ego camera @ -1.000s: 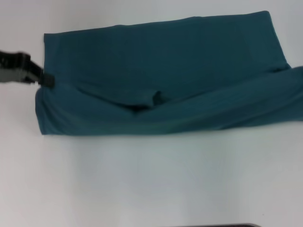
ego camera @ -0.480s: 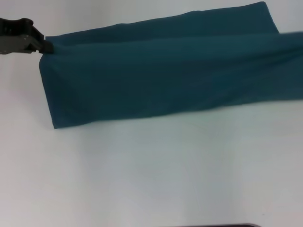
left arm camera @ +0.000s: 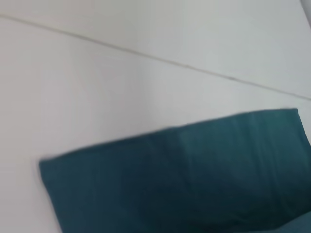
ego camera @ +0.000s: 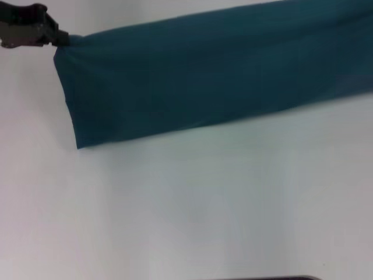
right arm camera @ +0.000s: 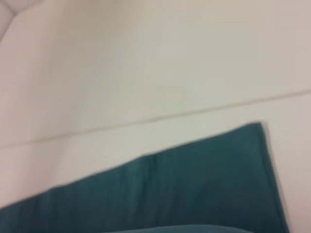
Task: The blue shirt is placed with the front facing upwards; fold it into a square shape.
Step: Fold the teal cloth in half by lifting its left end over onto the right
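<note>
Item one, the blue shirt (ego camera: 210,76): from my head camera I see it stretched as a long, dark teal band across the upper part of the view. It runs from the far left corner toward the right edge and passes out of frame there. The band hangs as a smooth doubled sheet. Its lower edge slopes, sitting lowest at the left corner, and it lies over or just above the white table (ego camera: 192,216); I cannot tell whether that edge touches the surface. No lettering or neck tag shows on the side facing me.

Item two, the left gripper (ego camera: 58,39): it sits at the upper left of my head view, dark and compact, right at the top left corner of the shirt. Its jaws are pinched together on that corner of fabric, which bunches slightly at the grip.

Item three, the right gripper: outside my head view. The shirt's right end leaves the frame before any hardware appears, so I cannot report how its jaws stand.

Item four, wrist cameras: the left wrist view shows the shirt (left arm camera: 184,179) as a flat teal panel against the pale table (left arm camera: 97,82), which has a thin seam line across it. The right wrist view shows much the same, with one squared corner of the shirt (right arm camera: 194,189) visible.
</note>
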